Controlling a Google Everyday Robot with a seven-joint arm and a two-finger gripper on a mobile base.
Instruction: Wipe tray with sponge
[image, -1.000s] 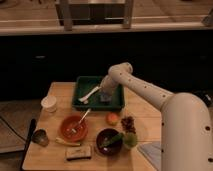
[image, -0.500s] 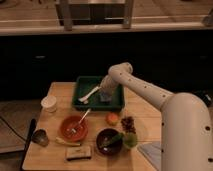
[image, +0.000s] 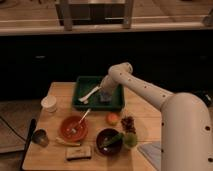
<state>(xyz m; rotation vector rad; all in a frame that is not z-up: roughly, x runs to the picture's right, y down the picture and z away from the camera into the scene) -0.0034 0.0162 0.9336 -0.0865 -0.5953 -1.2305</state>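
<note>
While the white arm reaches down from the right, its gripper (image: 104, 95) sits low inside the tray (image: 82, 102), and a small pale bluish-grey sponge (image: 105, 96) shows right at the fingers. The fingers are shut, but whether they are pinching the sponge cannot be told from this view.

Judging by its look, the sponge is a light, soft block that will squash under pressure and spring back. It is probably best held across its short sides, near the top, so the underside stays free to rub the tray floor. Too hard a squeeze could fold it; too light a hold could let it drag out during a stroke.

The tray is shallow, dark green, rectangular and rimmed. Its plastic likely lets a sponge slide easily, and the tray itself may shift if pushed hard. A white utensil (image: 89, 93) lies in the tray just left of the fingers, in the way of strokes that side.

The tray rests on a wooden counter (image: 145, 107). Nearer the camera than the fingers stand an orange bowl (image: 73, 128) with a spoon, a dark bowl (image: 108, 140) and an orange fruit (image: 113, 118). Left of the fingers, outside the tray, is a white cup (image: 49, 103). Beyond the counter the room is dark, with a long ledge across the back.
</note>
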